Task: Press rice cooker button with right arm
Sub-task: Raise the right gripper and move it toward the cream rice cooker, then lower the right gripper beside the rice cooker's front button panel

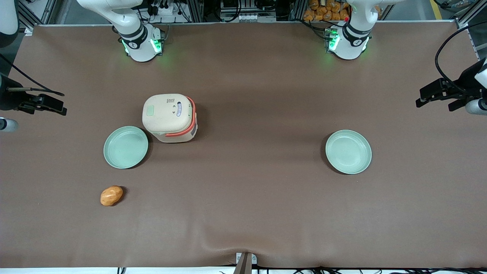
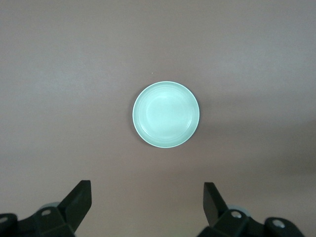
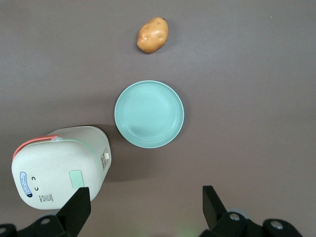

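Note:
The cream rice cooker (image 1: pixel 169 118) with its coral handle band stands upright on the brown table. The pale green square button (image 1: pixel 150 110) lies on its lid, on the side toward the working arm's end. The right arm's black gripper (image 1: pixel 57 106) hovers at that end of the table, well apart from the cooker. In the right wrist view the gripper (image 3: pixel 145 195) is open with only bare table between its fingers. One fingertip (image 3: pixel 79 197) shows just beside the button (image 3: pixel 75 178) on the rice cooker (image 3: pixel 59 165), high above it.
A pale green plate (image 1: pixel 126 147) lies beside the cooker, slightly nearer the front camera. An orange potato (image 1: pixel 111 195) lies nearer still. A second green plate (image 1: pixel 348 151) lies toward the parked arm's end. The plate (image 3: pixel 149 114) and potato (image 3: pixel 153 35) show below the wrist.

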`<move>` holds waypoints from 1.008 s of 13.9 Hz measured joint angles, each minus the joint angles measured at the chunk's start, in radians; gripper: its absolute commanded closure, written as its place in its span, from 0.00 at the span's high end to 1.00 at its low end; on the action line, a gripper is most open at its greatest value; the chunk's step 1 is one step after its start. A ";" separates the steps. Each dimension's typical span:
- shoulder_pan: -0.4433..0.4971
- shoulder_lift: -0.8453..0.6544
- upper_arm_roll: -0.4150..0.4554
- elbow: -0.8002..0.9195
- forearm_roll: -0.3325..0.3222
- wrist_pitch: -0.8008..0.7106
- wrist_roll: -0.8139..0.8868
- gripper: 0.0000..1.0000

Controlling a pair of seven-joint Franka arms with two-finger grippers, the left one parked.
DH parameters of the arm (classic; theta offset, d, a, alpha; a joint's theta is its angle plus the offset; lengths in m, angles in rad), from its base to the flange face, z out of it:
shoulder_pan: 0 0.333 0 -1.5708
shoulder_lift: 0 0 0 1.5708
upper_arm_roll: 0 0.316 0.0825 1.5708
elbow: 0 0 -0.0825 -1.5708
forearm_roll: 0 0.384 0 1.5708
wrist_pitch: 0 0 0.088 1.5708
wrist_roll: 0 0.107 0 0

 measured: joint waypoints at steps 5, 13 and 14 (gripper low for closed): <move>0.000 0.001 0.004 -0.002 0.000 -0.053 -0.022 1.00; 0.061 0.011 0.021 -0.062 0.003 -0.096 -0.030 0.57; 0.087 0.013 0.022 -0.075 0.003 -0.100 -0.030 0.42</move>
